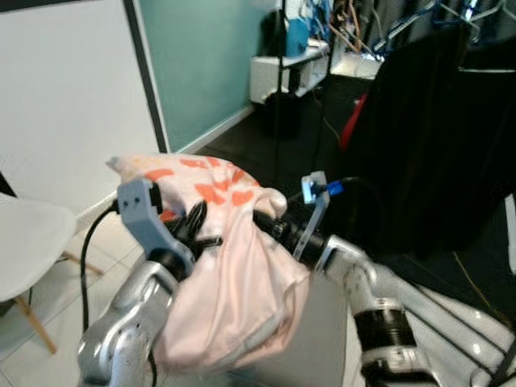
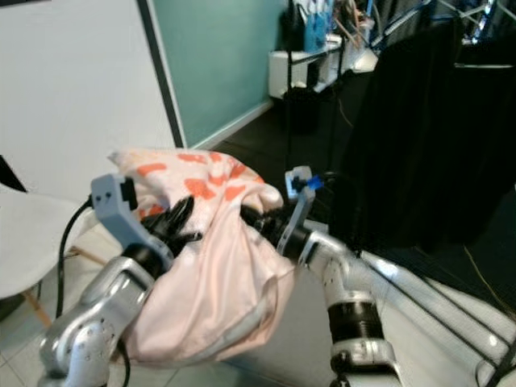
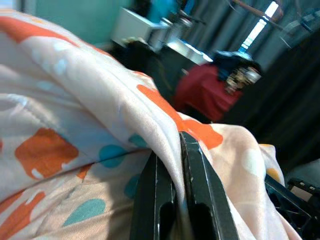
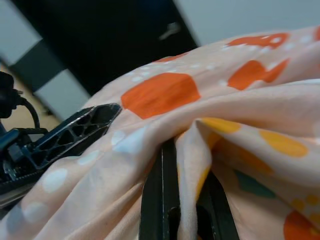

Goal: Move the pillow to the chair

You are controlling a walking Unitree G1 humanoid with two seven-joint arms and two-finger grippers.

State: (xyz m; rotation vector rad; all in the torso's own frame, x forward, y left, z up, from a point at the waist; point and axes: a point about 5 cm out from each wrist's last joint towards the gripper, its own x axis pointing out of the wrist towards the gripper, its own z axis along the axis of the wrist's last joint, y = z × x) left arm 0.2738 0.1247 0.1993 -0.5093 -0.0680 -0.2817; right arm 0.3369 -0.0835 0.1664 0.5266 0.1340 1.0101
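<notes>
Pillow (image 1: 226, 266): held in the air between both arms, sagging.
Left end effector (image 3: 172, 190): closed, pinching a fabric fold.
Right end effector (image 4: 182, 200): clamped likewise.
Handling: looks light, soft, floppy; cover may slip.
Chair (image 1: 24, 242): on the robot's left.

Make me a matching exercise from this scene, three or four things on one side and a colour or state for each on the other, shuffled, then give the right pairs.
Things:
1. pillow
2. chair
3. left gripper
4. hanging cloth

States:
A. black, hanging from a rack
B. white, standing on the floor at the robot's left
C. pale pink with orange marks, held up between both arms
D. jaws shut on a fold of fabric

Pairs: 1-C, 2-B, 3-D, 4-A
</notes>
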